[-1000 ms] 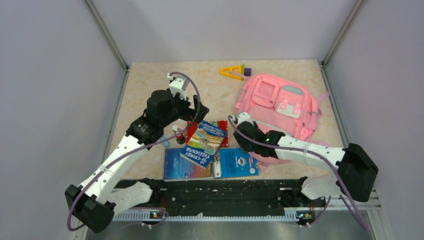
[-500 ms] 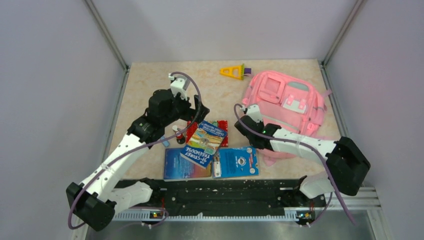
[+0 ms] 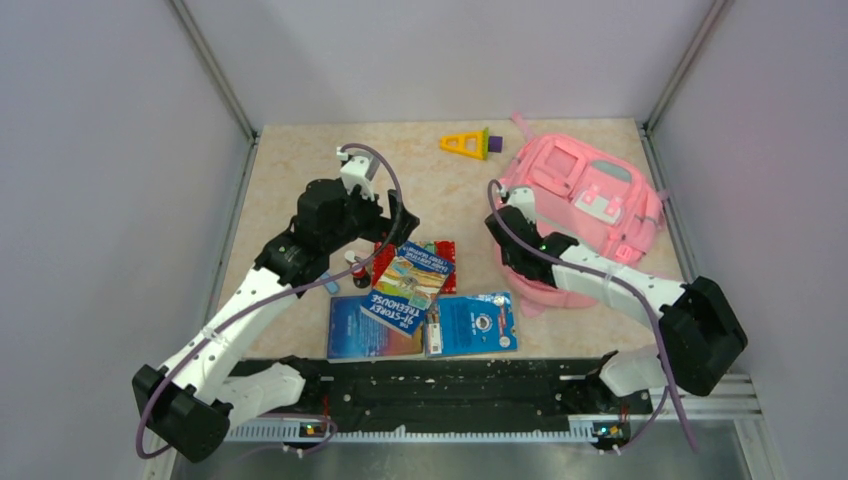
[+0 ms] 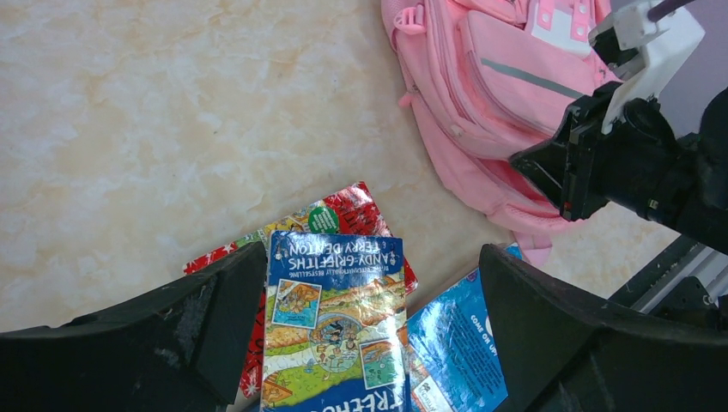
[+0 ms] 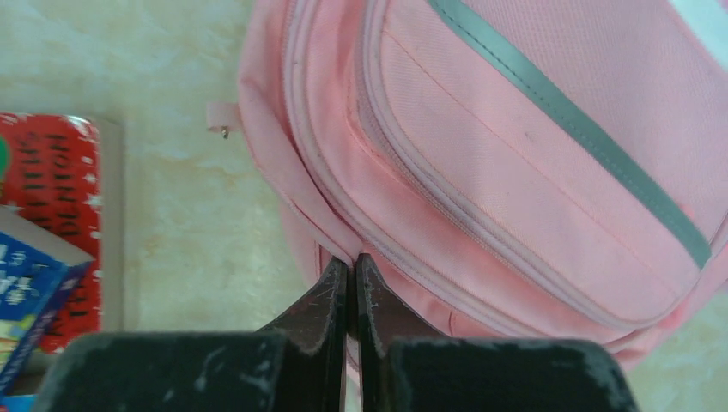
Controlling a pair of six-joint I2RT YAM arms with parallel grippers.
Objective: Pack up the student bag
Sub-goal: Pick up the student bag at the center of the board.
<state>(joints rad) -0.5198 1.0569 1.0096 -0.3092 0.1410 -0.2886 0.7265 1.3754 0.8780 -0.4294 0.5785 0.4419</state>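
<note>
The right pincer (image 5: pixel 350 266) has snapped together at the near seam of the student bag (image 5: pixel 515 154), probably nipping fabric, and dragged it toward the far right corner of the desk (image 3: pixel 300 160): positioning, not packing yet. Little room remains there by the wall (image 3: pixel 730 150). The left pincer (image 4: pixel 371 292) hangs spread over the books (image 4: pixel 335 335).

The left arm (image 3: pixel 250 300) reaches toward 1 o'clock, and the left gripper (image 4: pixel 369 257) points mostly sideways with its jaws spread wide. The right arm (image 3: pixel 610 285) stretches toward 11 o'clock, and the 2 fingers of the right gripper (image 5: pixel 352 262) are pressed together.
</note>
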